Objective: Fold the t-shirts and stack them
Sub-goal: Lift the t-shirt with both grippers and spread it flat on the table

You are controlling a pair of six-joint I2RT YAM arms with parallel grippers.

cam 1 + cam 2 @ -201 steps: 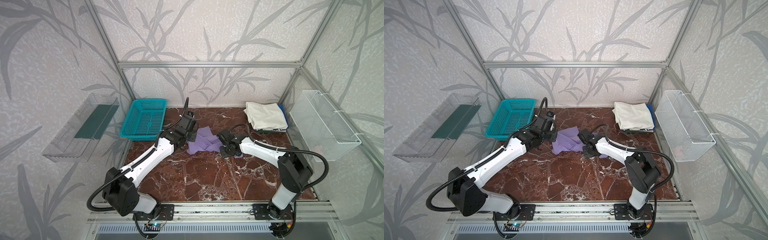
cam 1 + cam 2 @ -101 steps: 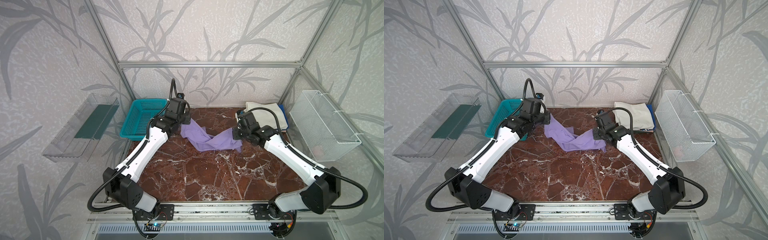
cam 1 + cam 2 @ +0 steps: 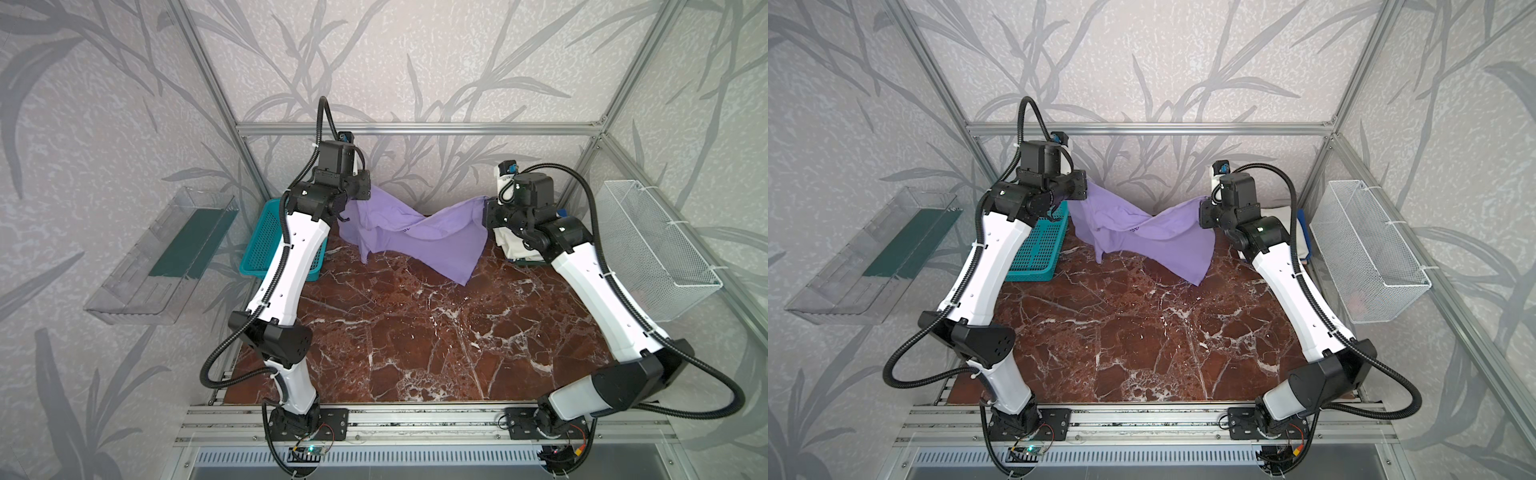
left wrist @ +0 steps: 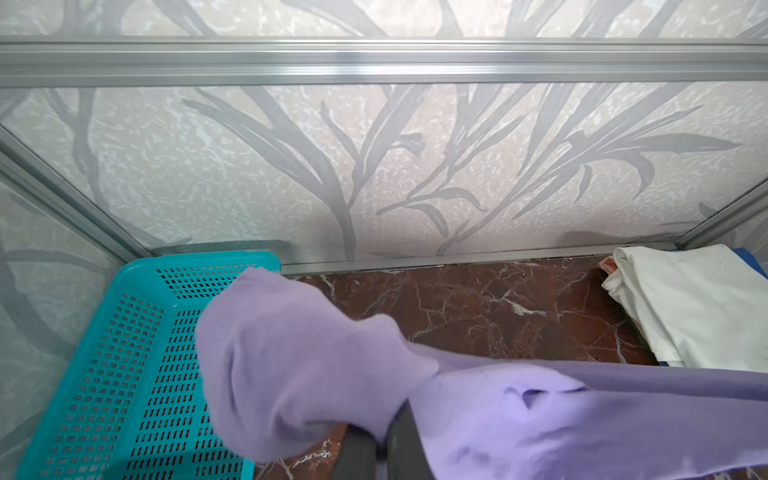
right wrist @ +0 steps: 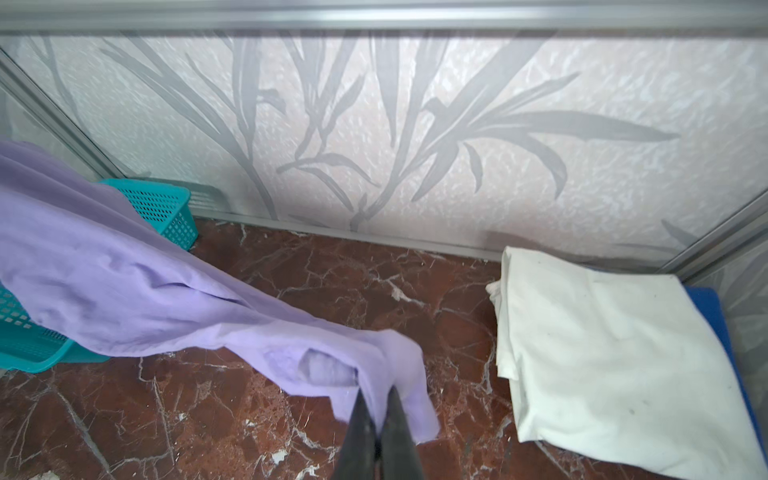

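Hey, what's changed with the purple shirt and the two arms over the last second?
Both arms rose and swung apart toward the back, lifting the purple t-shirt from a bunch on the table into a sagging span hung between them. The left gripper and right gripper stayed shut on it throughout; nothing was let go. The folded cream t-shirt and the teal basket have not moved.

Leaf-patterned walls [image 3: 415, 62] in a metal frame [image 3: 415, 129] enclosed a red marble top [image 3: 415, 340]; a wire basket [image 3: 656, 257] and clear tray [image 3: 162, 257] hung there.
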